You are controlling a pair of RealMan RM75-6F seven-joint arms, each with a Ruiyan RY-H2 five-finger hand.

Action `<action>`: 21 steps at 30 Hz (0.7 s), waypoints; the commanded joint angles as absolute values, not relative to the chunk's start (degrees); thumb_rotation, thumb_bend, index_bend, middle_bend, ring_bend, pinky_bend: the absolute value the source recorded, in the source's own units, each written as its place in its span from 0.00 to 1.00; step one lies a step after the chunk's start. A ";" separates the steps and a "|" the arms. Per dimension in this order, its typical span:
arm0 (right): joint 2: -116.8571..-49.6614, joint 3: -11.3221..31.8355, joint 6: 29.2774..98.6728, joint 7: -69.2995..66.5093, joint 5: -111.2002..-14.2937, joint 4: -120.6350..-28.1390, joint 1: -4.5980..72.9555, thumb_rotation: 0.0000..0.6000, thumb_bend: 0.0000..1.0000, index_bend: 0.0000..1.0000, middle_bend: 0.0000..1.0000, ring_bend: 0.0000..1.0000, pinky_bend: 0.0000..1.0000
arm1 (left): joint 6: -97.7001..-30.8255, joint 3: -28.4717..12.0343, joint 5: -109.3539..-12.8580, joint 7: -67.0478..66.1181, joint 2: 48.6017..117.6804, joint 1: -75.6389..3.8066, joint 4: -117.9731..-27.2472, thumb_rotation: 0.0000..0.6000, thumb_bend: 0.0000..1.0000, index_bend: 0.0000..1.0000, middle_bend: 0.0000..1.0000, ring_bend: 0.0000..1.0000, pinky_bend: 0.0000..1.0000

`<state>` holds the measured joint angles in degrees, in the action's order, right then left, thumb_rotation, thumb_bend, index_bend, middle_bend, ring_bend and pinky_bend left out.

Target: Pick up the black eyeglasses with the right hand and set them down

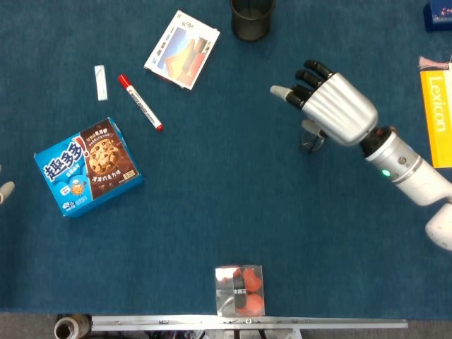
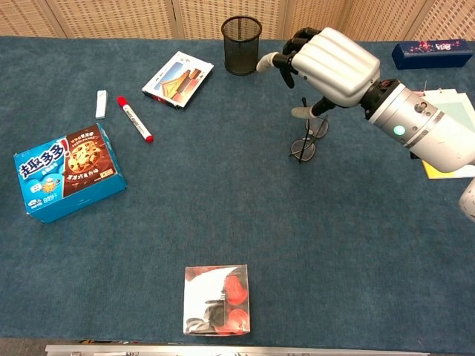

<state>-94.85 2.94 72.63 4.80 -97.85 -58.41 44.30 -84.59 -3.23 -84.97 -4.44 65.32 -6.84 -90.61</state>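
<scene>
The black eyeglasses [image 2: 303,148] lie on the blue cloth right of centre, one temple arm raised, with thin wire rims. In the head view only a small part of the eyeglasses [image 1: 311,143] shows from under my right hand. My right hand [image 2: 331,62] hovers above them with fingers spread and the thumb hanging down beside the frame, holding nothing. The head view shows that right hand [image 1: 336,107] from the back, fingers pointing up-left. Only a fingertip of my left hand [image 1: 4,191] shows at the left edge.
A black mesh cup [image 2: 241,44] stands just behind the hand. A booklet [image 2: 177,78], a red marker [image 2: 134,119] and a blue cookie box [image 2: 67,171] lie to the left. A clear box with red items [image 2: 217,299] sits at the front. A yellow book [image 1: 436,117] lies at the right edge.
</scene>
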 commanded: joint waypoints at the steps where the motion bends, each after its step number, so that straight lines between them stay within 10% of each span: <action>1: -95.18 2.84 72.54 4.34 -97.59 -57.40 44.07 1.00 0.09 0.28 0.58 0.33 0.27 | -84.59 -3.23 -84.97 -4.44 65.32 -6.84 -90.61 1.00 0.06 0.60 0.36 0.30 0.46; 21: -97.85 2.07 71.61 2.19 -96.64 -48.97 43.25 1.00 0.09 0.28 0.58 0.33 0.27 | -84.59 -3.23 -84.97 -4.44 65.32 -6.84 -90.61 1.00 0.06 0.60 0.36 0.30 0.46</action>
<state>-97.54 2.09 71.79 2.39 -96.78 -49.44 43.24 -84.59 -3.23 -84.97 -4.44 65.32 -6.84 -90.61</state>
